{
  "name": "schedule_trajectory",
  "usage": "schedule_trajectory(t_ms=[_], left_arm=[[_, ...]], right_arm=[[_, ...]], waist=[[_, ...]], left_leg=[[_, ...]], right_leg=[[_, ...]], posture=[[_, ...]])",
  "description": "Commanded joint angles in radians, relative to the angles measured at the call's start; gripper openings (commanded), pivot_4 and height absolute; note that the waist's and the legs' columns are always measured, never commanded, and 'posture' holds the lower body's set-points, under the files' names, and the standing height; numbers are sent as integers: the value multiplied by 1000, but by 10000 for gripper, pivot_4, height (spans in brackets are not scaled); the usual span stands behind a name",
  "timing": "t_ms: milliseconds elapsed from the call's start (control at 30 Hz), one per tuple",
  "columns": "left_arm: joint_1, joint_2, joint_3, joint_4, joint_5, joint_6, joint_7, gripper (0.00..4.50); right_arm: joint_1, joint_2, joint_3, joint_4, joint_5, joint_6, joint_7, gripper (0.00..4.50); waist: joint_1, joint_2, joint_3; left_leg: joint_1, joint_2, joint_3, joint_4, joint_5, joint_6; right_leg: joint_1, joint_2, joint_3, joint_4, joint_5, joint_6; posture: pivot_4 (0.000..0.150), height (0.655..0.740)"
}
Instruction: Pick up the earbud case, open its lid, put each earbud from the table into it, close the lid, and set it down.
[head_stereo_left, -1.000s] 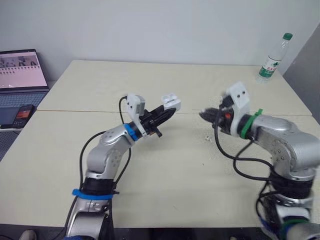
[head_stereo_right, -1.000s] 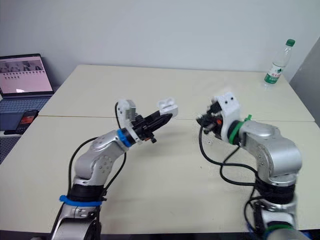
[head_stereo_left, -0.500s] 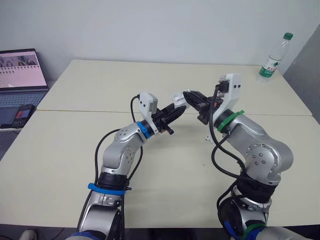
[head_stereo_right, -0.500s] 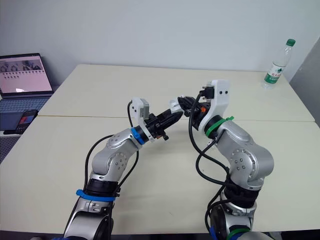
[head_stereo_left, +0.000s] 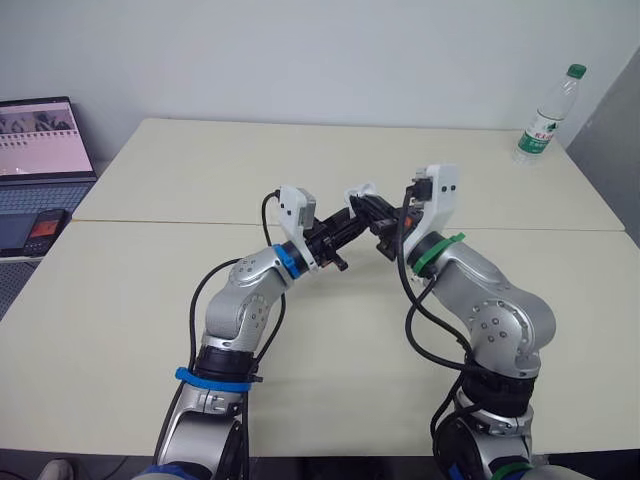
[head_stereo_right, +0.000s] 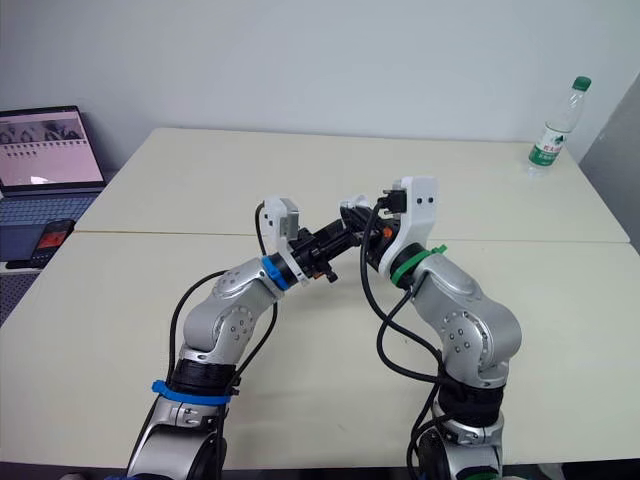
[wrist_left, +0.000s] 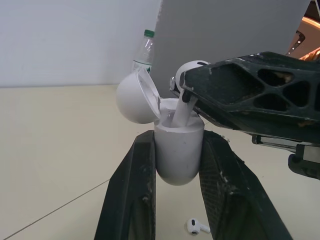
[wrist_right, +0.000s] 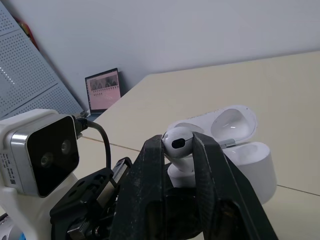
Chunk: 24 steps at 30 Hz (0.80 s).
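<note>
The white earbud case (wrist_left: 179, 150) is held up above the table's middle, with my left gripper (head_stereo_left: 350, 214) shut on its body and its lid (wrist_left: 135, 97) swung open. My right gripper (wrist_right: 177, 143) meets it from the right, shut on a white earbud (wrist_right: 177, 141). The earbud's stem (wrist_left: 181, 111) reaches down into the case's open mouth. A second earbud (wrist_left: 197, 226) lies on the table below the case. In the eye views the two grippers touch tip to tip at the case (head_stereo_left: 361, 192).
A water bottle (head_stereo_left: 545, 117) stands at the table's far right corner. An open laptop (head_stereo_left: 40, 140) and a phone (head_stereo_left: 42, 232) sit off the table's (head_stereo_left: 200, 170) left edge. A seam crosses the tabletop under the arms.
My right gripper swung left with the earbud until it met the case. The left gripper carried the open case a little right, then held still.
</note>
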Motion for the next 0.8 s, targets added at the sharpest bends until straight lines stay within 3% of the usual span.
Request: schedule_trajectory(t_ms=[33, 733, 800], left_arm=[[-5, -5, 4, -45, -8, -17, -4, 8240], [3, -14, 2, -60, -10, -27, -5, 8240], [2, -15, 3, -60, -11, -28, -5, 8240]], right_arm=[[6, -3, 22, -13, 27, -23, -13, 3934], [15, -30, 53, 13, 61, -11, -81, 3934], [14, -32, 52, 15, 64, -13, -86, 11307]], waist=[[0, 0, 0], [0, 0, 0], [0, 0, 0]], left_leg=[[0, 0, 0, 0, 0, 0], [-1, 0, -1, 0, 0, 0], [-1, 0, -1, 0, 0, 0]], right_leg=[[0, 0, 0, 0, 0, 0], [-1, 0, 0, 0, 0, 0], [-1, 0, 0, -1, 0, 0]], posture=[[1500, 7362], [1500, 7362], [1500, 7362]])
